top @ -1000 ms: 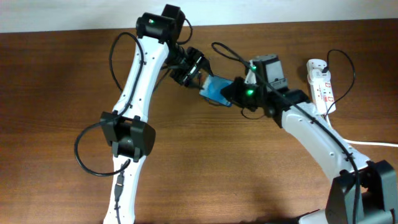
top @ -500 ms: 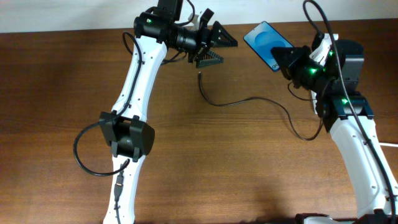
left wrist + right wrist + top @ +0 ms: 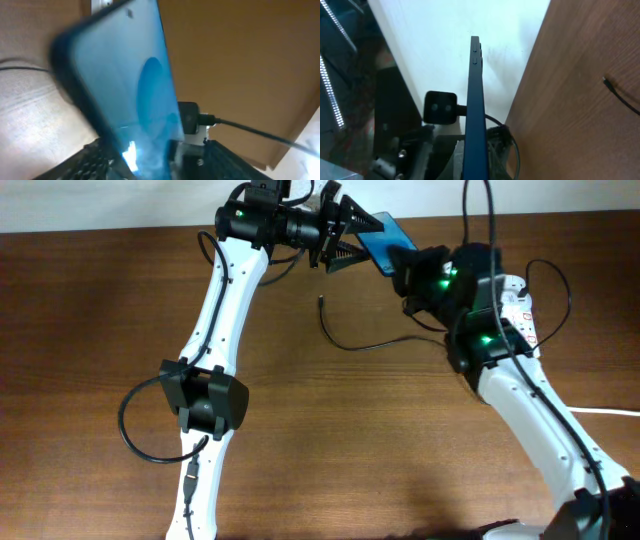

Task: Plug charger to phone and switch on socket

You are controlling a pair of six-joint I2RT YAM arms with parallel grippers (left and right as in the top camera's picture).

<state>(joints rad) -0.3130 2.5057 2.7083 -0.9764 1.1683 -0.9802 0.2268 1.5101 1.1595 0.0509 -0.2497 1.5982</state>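
The phone [image 3: 383, 240], slim with a bright blue screen, is held off the table at the back. My right gripper [image 3: 412, 270] is shut on its lower end. It shows edge-on in the right wrist view [image 3: 476, 100], in the right gripper [image 3: 475, 152]. My left gripper [image 3: 345, 232] is open, and the phone's other end [image 3: 135, 90] sits between its spread fingers [image 3: 155, 160]. The charger, a thin black cable [image 3: 385, 343], lies loose on the table with its small plug tip [image 3: 320, 300] free; the tip also shows in the right wrist view [image 3: 606, 81]. The socket, a white power strip [image 3: 518, 315], lies at the right, partly hidden by my right arm.
My right gripper's camera with a cable running right shows behind the phone. The power strip's thick white cord [image 3: 610, 411] leaves at the right edge. A white wall [image 3: 100, 205] borders the back of the brown wooden table [image 3: 100, 330].
My right gripper has carried the phone left, from the back right to between the left gripper's fingers. The left gripper stays open and has risen and turned. The cable stays on the table.
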